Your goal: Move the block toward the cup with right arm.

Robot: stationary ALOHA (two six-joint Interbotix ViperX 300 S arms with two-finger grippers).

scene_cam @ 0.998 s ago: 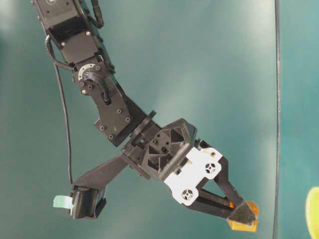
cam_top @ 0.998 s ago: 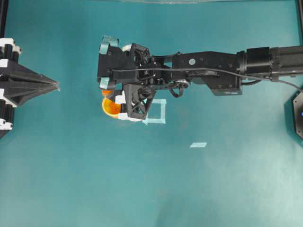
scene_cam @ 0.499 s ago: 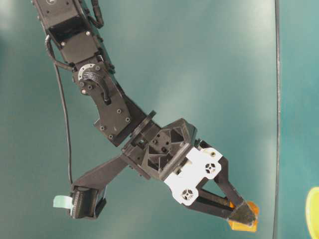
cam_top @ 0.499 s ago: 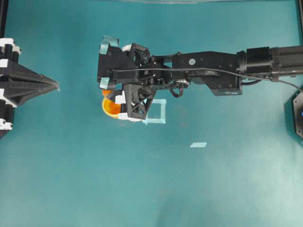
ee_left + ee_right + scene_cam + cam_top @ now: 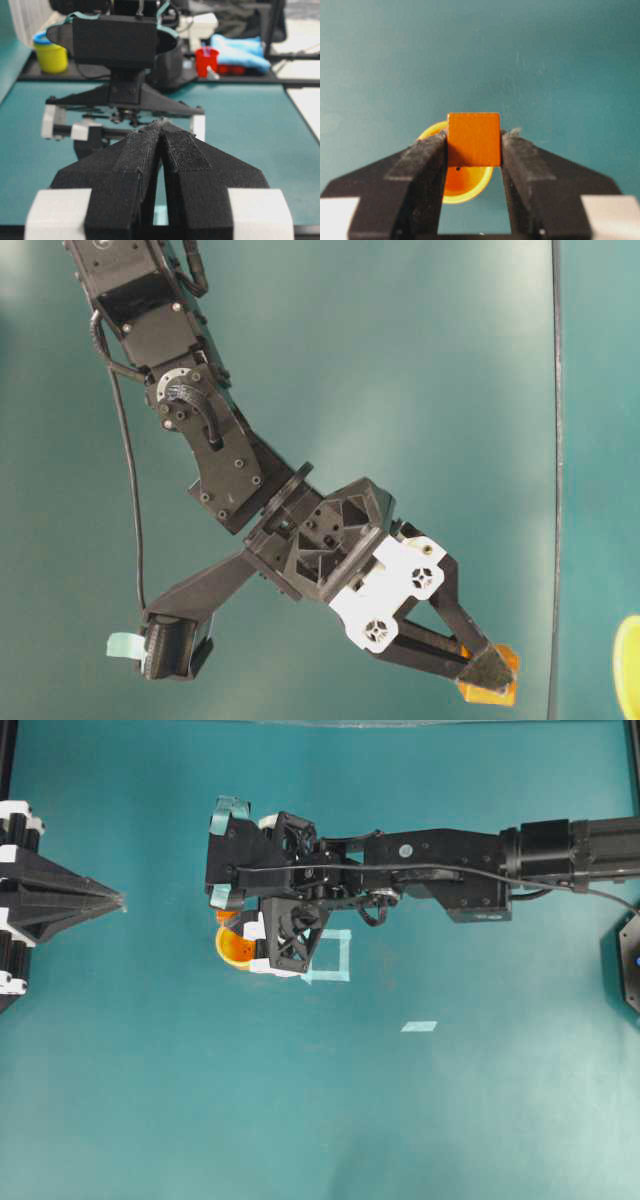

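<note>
My right gripper (image 5: 226, 916) is shut on the small orange block (image 5: 226, 916) and points down at the table. In the right wrist view the block (image 5: 473, 139) sits between the two black fingertips, with the orange-yellow cup (image 5: 462, 182) right below and partly behind it. In the overhead view the cup (image 5: 234, 950) is half hidden under my right wrist. In the table-level view the block (image 5: 492, 687) hangs at the gripper tips and the cup's rim (image 5: 630, 668) shows at the right edge. My left gripper (image 5: 120, 901) is shut and empty at the far left, its tips (image 5: 161, 122) pointing at the right arm.
A pale blue tape square (image 5: 330, 957) lies just right of the cup, and a small tape strip (image 5: 419, 1026) lies further right. A black base (image 5: 630, 965) stands at the right edge. A yellow tub (image 5: 50, 52) and a red cup (image 5: 206, 60) stand beyond the table.
</note>
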